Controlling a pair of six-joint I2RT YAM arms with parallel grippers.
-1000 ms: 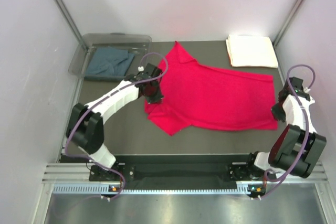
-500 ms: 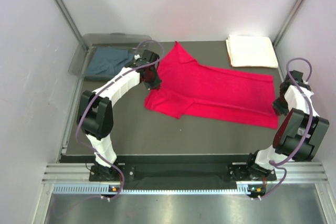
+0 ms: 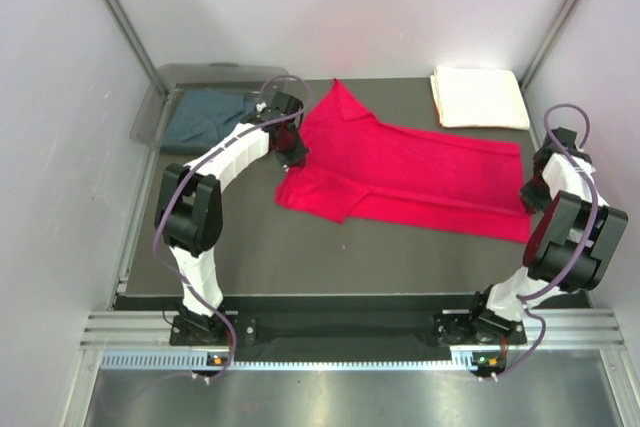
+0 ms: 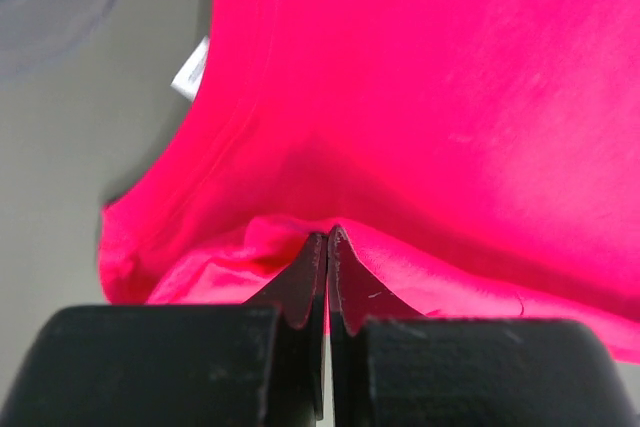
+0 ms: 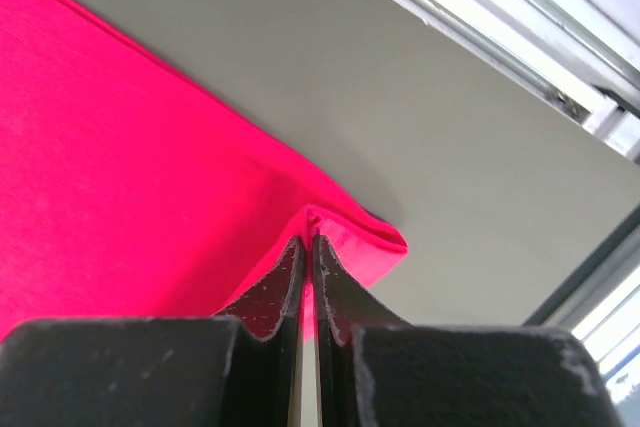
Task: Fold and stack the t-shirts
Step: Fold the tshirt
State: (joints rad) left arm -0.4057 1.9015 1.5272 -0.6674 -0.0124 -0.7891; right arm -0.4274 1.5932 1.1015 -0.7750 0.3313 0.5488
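The red t-shirt (image 3: 410,172) lies spread across the middle of the dark table (image 3: 250,247), with its collar end to the left and its bottom hem to the right. The left gripper (image 4: 327,247) has both fingers pressed together on a small raised fold of red cloth near the neckline. A white label (image 4: 190,72) shows beside the collar edge. The right gripper (image 5: 307,257) is pressed together in the same way, and it pinches a small folded corner at the right edge of the shirt.

From above, the wrists hide both pairs of fingertips, so only the wrist views show the grip. How much cloth sits between the fingers I cannot tell.

The cream-white t-shirt (image 3: 479,97) lies folded in the far right corner, apart from the red one. The blue-grey t-shirt (image 3: 208,117) lies crumpled in the clear bin (image 3: 150,112) at the far left. The left arm covers its right edge.
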